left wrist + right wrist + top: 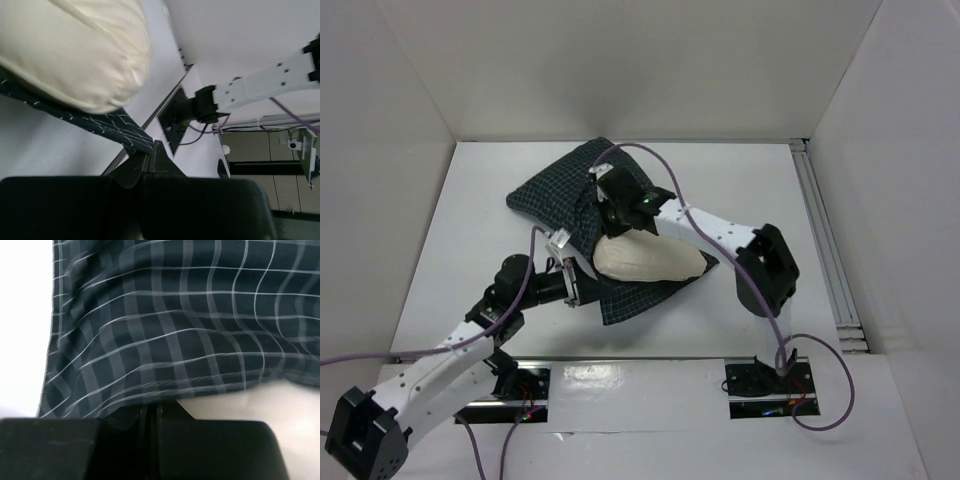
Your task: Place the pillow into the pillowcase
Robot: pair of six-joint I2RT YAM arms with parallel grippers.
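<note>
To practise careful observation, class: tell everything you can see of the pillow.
The pillow is plain cream, soft and plump, of smooth cloth. It lies partly inside the dark checked pillowcase: its rounded end sticks out, resting on the case's lower flap, the upper layer draped over its far part.

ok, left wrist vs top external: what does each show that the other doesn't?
Left wrist only: a close view of the left gripper shut on the lower edge of the pillowcase, with the pillow bulging above that cloth.

Top external only: the right gripper on the pillowcase's upper layer, and the sack's whole outline on the table.

Both: the cream pillow sticking partly out of the checked case, and the right arm reaching across.
</note>
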